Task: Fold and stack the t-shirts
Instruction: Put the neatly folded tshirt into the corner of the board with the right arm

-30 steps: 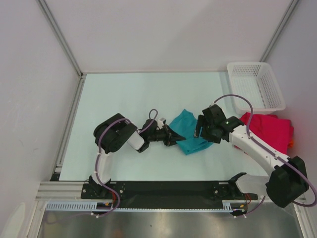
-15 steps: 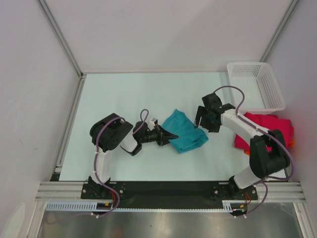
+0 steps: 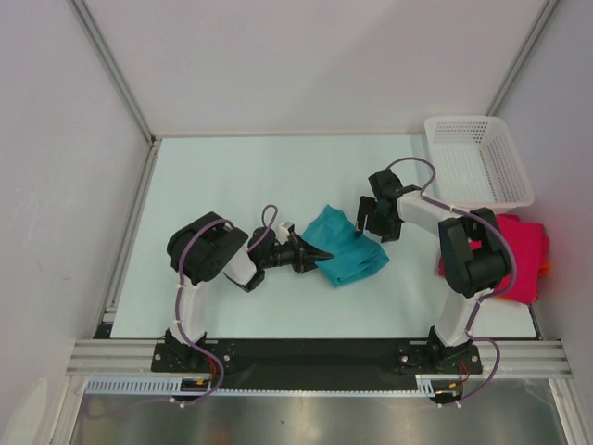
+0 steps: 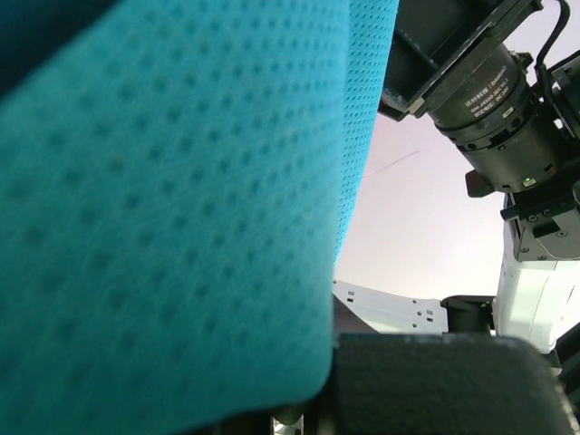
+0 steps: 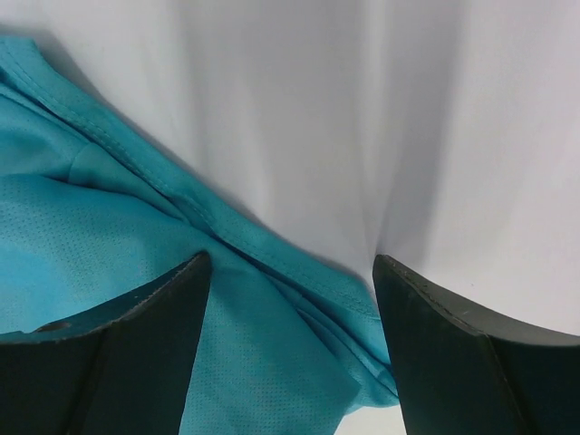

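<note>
Top external view showed the left end effector (image 3: 318,257) pressed together on the near-left edge of the teal soft-cloth t-shirt (image 3: 349,248). The shirt lay bunched on the pale bench (image 3: 232,185) just ahead of its tips. Left wrist view agreed: the same teal cloth (image 4: 163,199) hung right against the lens.

Over the last second that end effector had drawn back a little toward its own base, and the shirt had slid with it. The right end effector (image 3: 375,218) had shifted from the shirt's right side to its far-right corner while its arm folded in. In the right wrist view its fingers (image 5: 136,362) stood spread, with a hemmed edge of the cloth running between them, not gripped.

The crimson-pink cloth t-shirt (image 3: 519,250) lay well apart behind the right end effector, a thin orange edge (image 3: 547,269) showing beside it, near the white plastic mesh basket (image 3: 482,120).

The teal shirt looked crumpled, not yet folded. The shift probably set up a second grip on the opposite corner, to stretch the shirt flat. Folding and stacking all remained.
</note>
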Controlling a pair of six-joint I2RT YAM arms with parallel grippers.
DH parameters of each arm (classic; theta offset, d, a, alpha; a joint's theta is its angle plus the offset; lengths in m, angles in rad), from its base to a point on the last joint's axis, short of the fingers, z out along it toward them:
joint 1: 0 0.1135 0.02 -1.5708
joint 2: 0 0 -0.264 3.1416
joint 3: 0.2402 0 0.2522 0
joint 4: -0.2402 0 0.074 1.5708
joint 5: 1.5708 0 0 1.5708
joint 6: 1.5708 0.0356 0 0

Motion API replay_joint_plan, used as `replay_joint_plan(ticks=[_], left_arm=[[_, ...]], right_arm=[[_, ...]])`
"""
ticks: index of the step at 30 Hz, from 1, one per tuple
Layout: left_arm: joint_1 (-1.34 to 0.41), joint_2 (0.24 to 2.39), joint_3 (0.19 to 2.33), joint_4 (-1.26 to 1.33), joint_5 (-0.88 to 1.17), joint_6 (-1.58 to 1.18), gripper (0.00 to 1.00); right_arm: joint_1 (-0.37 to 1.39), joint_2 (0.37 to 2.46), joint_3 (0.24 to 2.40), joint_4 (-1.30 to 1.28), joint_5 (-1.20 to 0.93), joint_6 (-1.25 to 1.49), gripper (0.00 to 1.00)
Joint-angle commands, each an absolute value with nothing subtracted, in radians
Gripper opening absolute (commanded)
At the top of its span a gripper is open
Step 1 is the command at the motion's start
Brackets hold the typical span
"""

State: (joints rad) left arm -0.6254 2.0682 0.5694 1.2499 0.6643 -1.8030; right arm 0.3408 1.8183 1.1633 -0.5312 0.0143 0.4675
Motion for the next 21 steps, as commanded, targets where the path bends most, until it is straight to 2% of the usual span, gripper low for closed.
replay_joint_plan(ticks=[1,21], left_arm=[[-0.617,2.075,0.571,1.394,0.696,-1.864,0.00],[-0.607,2.134,0.598,1.440,0.704,-1.899,0.00]], right_arm=[[0.344,1.864,1.172,-0.474,-0.051,0.456,0.78],[0.350,1.894,1.082,-0.353,-0.192,0.506,0.77]])
